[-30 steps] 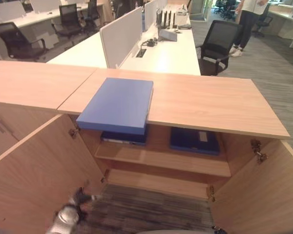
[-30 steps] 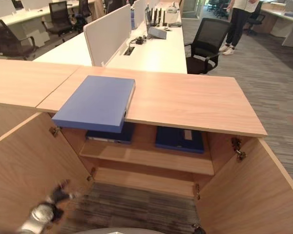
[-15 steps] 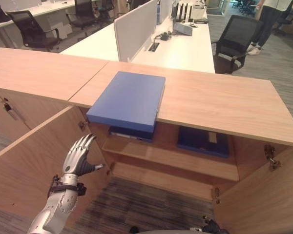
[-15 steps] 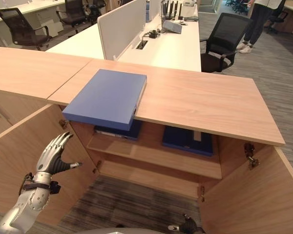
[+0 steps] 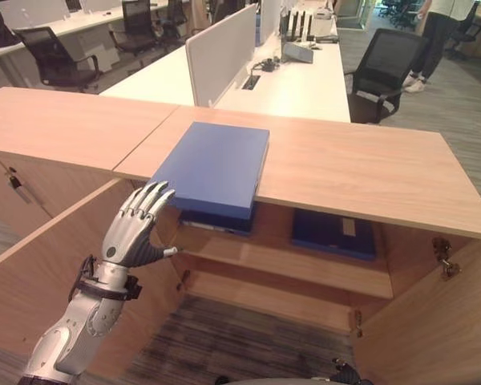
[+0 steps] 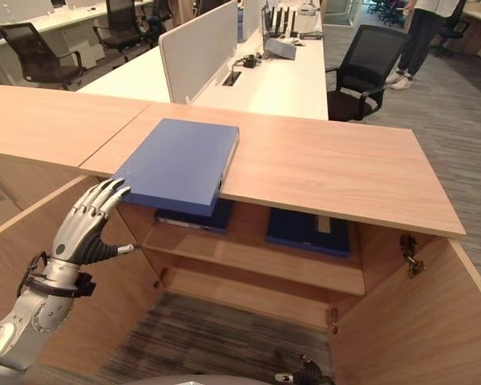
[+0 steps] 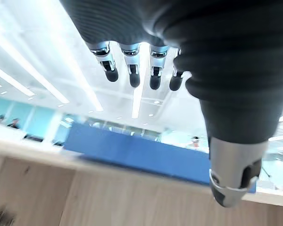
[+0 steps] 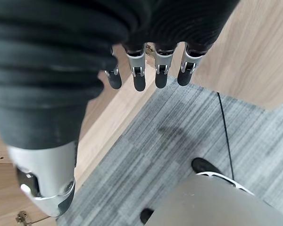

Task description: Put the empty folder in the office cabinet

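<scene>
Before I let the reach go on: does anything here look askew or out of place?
Only the blue folder: it lies on the cabinet top with its near edge jutting over the open front. The open left hand is just below that corner.

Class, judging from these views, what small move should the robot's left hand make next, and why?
Probably raise the left hand a little further to the blue folder: the hand is open just below the folder's corner, which overhangs the cabinet top, and holds nothing.

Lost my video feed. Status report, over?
Left hand open, just short of blue folder. Folder overhangs cabinet top. Right hand open, low. Doors open.
</scene>
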Tool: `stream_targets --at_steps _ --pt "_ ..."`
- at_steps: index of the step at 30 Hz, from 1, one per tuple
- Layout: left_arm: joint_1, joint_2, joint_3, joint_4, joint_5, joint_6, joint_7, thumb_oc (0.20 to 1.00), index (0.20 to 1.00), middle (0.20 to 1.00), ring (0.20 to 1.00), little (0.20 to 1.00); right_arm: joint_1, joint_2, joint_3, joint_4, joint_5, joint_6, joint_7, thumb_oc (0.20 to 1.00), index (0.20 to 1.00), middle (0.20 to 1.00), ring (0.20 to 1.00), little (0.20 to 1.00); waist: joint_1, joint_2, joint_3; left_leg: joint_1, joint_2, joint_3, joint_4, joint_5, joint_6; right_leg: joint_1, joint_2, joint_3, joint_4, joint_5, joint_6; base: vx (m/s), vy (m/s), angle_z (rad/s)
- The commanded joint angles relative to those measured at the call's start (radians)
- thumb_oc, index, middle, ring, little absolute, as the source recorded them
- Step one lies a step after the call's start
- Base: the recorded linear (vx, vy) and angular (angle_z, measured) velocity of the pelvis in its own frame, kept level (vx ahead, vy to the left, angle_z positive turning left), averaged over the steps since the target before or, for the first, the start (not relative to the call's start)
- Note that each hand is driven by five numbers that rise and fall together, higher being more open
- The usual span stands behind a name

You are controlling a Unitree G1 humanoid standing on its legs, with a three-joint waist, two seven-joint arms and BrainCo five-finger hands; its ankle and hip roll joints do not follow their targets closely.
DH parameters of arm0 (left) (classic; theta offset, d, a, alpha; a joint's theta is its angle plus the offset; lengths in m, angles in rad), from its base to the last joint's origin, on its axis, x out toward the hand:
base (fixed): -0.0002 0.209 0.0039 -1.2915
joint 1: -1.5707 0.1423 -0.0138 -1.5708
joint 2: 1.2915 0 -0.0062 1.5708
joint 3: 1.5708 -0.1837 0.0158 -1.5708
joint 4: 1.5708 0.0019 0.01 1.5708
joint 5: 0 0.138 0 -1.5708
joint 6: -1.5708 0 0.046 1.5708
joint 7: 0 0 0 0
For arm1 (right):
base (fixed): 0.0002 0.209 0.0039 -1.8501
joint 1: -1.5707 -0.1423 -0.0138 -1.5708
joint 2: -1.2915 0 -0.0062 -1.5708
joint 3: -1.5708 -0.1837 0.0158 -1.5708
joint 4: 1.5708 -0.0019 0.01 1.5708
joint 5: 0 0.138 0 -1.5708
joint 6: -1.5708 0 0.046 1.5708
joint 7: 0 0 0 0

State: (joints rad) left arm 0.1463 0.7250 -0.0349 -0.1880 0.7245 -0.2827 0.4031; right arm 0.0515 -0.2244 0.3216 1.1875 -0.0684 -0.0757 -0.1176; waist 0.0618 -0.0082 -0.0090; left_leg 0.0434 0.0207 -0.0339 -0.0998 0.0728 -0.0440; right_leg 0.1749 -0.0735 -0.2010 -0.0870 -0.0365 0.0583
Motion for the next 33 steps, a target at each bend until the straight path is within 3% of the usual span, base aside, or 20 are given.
stream_targets --at_steps 1,13,33 --pt "-0.100 0.060 0.031 -0.051 0.019 -0.015 0.029 1.000 1.000 1.000 1.000 1.000 -0.043 0.017 0.056 0.014 -0.006 -0.011 -0.001 1.000 1.000 1.000 1.000 1.000 -0.005 -0.021 0.000 0.044 0.035 0.025 0.013 -0.097 -0.043 -0.098 -0.077 0.044 0.032 0.076 0.110 0.00 0.000 0.00" --pt "-0.312 0.103 -0.107 0.057 0.107 0.039 0.039 1.000 1.000 1.000 1.000 1.000 -0.039 0.000 0.077 0.010 -0.011 -0.010 0.005 1.000 1.000 1.000 1.000 1.000 -0.038 -0.010 -0.002 0.049 0.036 0.038 0.013 -0.100 -0.044 -0.101 -0.075 0.057 0.031 0.078 0.110 0.00 0.000 -0.01" --pt "-0.564 0.053 -0.322 0.333 0.157 0.115 0.033 1.000 1.000 1.000 1.000 1.000 -0.021 -0.031 0.084 -0.008 -0.014 -0.014 0.009 1.000 1.000 1.000 1.000 1.000 -0.075 -0.015 -0.001 0.057 0.036 0.057 0.013 -0.108 -0.039 -0.107 -0.077 0.076 0.031 0.081 0.117 0.00 0.005 -0.03"
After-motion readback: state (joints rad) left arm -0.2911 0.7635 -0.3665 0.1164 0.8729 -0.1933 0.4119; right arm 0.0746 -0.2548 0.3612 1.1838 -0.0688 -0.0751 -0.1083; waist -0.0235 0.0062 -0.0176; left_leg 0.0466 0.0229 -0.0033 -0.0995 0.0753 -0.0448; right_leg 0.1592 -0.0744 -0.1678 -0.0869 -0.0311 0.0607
